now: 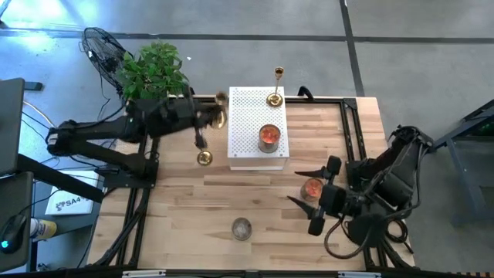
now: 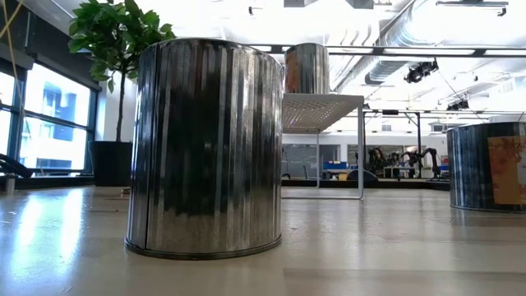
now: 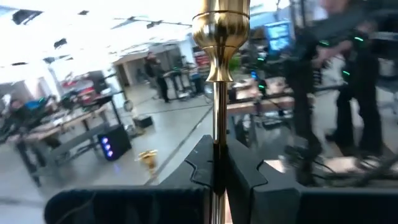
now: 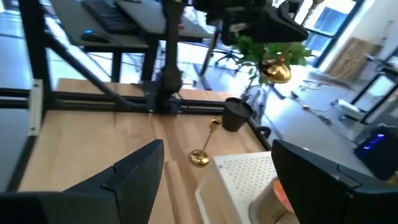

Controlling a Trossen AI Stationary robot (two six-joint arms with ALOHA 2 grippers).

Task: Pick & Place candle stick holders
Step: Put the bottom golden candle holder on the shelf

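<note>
One of three candle stick holders looks placed, one is in hand, one is still waiting. Left gripper (image 3: 217,168) is clamped tight on the stem of the held candlestick (image 3: 219,74), fingers (image 3: 199,165) pinched right on the slim shaft, cup end sticking out past the tips; the high view puts this gripper off the worktop surface, just beside the near edge of the white perforated stand (image 1: 258,127). Just below and beside the gripper, the second candlestick (image 1: 204,157) sits on the worktop (image 1: 185,216), apparently upright with its base down, not yet picked. Further out, across the stand from the gripper, the third candlestick (image 1: 275,98) stands upright at the stand's far edge, so I'd count that one done. A metal tin candle (image 1: 268,137) shares the stand; that leaves room tight for the next placement. Right gripper (image 4: 217,180) hangs wide open and empty over the other side of the worktop, near another tin candle (image 1: 312,188), waiting. Remaining as I judge it: set the held one down, then fetch the one on the worktop.
</note>
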